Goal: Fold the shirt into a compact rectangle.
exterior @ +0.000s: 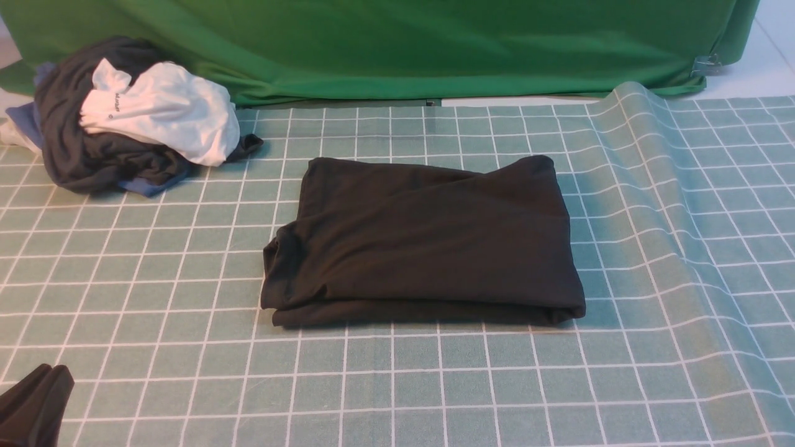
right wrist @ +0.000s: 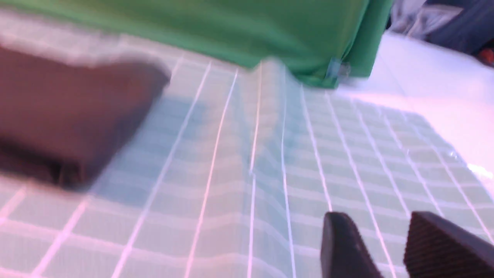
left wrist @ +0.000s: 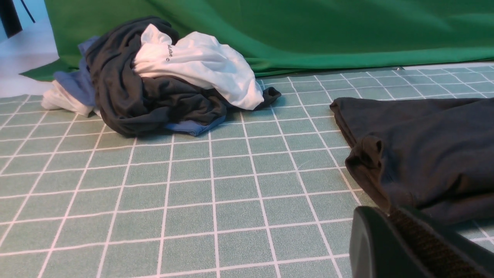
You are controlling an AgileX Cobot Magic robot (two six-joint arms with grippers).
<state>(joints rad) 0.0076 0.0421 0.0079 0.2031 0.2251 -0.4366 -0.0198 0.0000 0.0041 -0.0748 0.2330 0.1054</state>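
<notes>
Item one, for your check: the black long-sleeved shirt (exterior: 422,242), folded into a thick, roughly rectangular stack, lies flat in the middle of the pale green tablecloth with a white grid (exterior: 155,347). Its layered edges face you, and a small fold of fabric juts out at the stack's left side (print and neck tag are not visible).

Item two: a bundled heap of clothing, dark grey garment (exterior: 93,143) wrapped around a white one (exterior: 168,108) with a bit of blue cloth beneath, sits at the far left of the tablecloth, well apart from the shirt.

Item three: a large bright green cloth (exterior: 404,43) hangs across the back, its hem meeting the far edge of the tablecloth. The tablecloth rises in a ridge at the far right.

Item four: your left gripper (exterior: 37,403), low at the near left corner, has its jaws pressed together on nothing, clear of the shirt.

Item five: your right gripper (right wrist: 389,247) hovers over bare tablecloth to the shirt's right, its two dark fingers (right wrist: 343,247) parted and empty; that wrist view is blurred.
</notes>
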